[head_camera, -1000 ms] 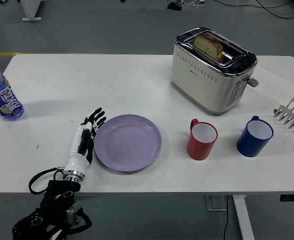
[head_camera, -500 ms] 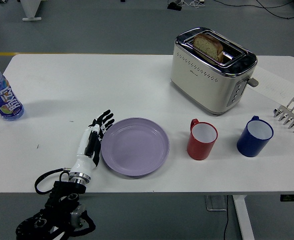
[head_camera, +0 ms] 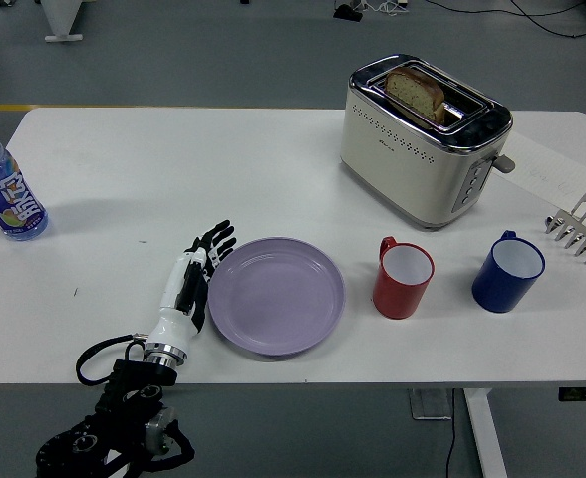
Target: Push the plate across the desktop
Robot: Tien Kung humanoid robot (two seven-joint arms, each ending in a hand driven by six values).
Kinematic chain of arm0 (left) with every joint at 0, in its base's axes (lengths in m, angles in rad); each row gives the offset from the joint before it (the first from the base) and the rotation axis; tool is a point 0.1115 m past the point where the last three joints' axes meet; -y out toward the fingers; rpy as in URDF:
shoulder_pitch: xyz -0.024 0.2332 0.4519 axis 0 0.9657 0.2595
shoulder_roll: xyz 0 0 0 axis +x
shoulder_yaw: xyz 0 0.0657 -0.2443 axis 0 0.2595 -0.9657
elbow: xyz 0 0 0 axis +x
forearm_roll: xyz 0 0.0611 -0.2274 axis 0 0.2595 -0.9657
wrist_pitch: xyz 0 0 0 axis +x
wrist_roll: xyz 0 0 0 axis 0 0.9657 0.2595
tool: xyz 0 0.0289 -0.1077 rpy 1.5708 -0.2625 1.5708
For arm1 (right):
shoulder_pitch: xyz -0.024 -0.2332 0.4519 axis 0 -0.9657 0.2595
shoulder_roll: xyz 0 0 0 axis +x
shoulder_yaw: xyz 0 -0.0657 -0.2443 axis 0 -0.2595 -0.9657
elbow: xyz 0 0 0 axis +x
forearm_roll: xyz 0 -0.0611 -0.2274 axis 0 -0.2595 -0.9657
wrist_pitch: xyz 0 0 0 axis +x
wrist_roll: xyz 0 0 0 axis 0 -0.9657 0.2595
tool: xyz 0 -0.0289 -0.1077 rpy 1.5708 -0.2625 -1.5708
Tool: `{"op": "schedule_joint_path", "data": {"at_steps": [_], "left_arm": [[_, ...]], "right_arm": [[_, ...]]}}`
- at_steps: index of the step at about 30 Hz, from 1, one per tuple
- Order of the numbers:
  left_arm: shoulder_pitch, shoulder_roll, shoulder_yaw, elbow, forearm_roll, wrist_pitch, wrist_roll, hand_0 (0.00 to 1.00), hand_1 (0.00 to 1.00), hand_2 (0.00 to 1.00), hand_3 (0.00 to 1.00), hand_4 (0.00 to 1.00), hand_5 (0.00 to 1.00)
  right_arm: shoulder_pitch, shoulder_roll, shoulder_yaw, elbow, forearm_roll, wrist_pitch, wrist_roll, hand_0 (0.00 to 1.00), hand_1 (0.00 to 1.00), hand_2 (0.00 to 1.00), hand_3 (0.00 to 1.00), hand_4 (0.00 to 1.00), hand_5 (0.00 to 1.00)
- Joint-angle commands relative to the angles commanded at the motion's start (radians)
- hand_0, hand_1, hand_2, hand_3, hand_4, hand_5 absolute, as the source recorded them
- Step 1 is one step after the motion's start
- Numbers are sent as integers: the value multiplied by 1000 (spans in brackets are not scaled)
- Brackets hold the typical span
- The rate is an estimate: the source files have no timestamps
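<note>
A lilac plate [head_camera: 276,295] lies flat on the white table [head_camera: 223,169], left of centre near the front edge. My left hand [head_camera: 201,261] rests with its side against the plate's left rim, fingers [head_camera: 213,242] straight and spread, holding nothing. Its white forearm runs down to the table's near edge. The plate's right rim sits a short gap from a red mug [head_camera: 403,278]. My right arm does not appear.
A blue mug [head_camera: 508,271] stands right of the red one. A cream toaster [head_camera: 423,139] with a bread slice is behind them. A metal rack [head_camera: 580,229] is at the right edge, a water bottle [head_camera: 6,189] at the far left.
My left hand has slid to the right with the plate before it; the plate has moved rightward, closing much of the gap to the red mug.
</note>
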Motion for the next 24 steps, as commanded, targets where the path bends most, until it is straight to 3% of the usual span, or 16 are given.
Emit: {"op": "schedule_joint_path", "data": {"at_steps": [13,24], "left_arm": [[-7,0,-6,3,1,5,1,855,858,887,849,482,998],[-4,0,-136,-13,35,26,19,832,839,885,817,482,998]], "right_arm": [[-2,-1,0,1,1,-2,-1,551,452,578,581,300,471],[-7,-5,-3,0,8,-5,1,551,451,577,581,301,471]]}}
